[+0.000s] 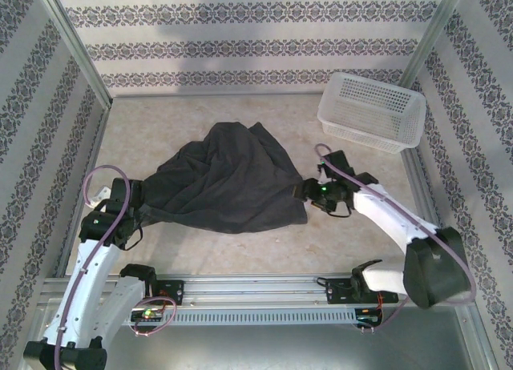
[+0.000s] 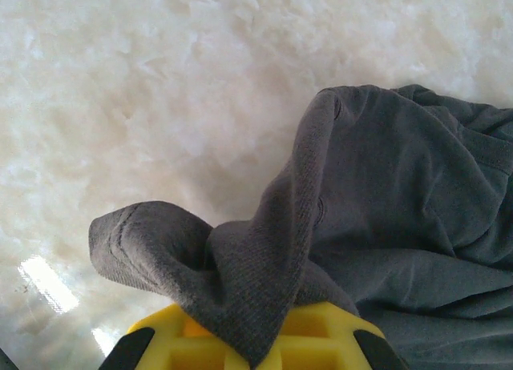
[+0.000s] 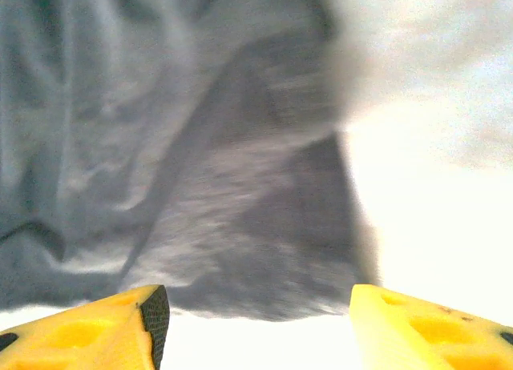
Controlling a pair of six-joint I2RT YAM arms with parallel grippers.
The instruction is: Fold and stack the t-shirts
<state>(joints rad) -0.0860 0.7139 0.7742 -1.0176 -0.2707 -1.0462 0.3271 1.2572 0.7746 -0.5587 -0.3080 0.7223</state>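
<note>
Overhead: the t-shirt (image 1: 224,186) lies unfolded in a loose dark heap at the centre of the frame on the pale surface (image 1: 152,126). The left gripper (image 1: 135,203) sits at the t-shirt's lower-left corner. In its wrist view I see the jaws closed on a bunched fold of cloth, pinched between the yellow fingers (image 2: 329,338). The right gripper (image 1: 309,192) is at the t-shirt's right edge. Its wrist view is blurred, but the jaws stand well apart and hold nothing, with the fabric edge just ahead. A white basket (image 1: 370,112) sits upper right, apart from the t-shirt.
</note>
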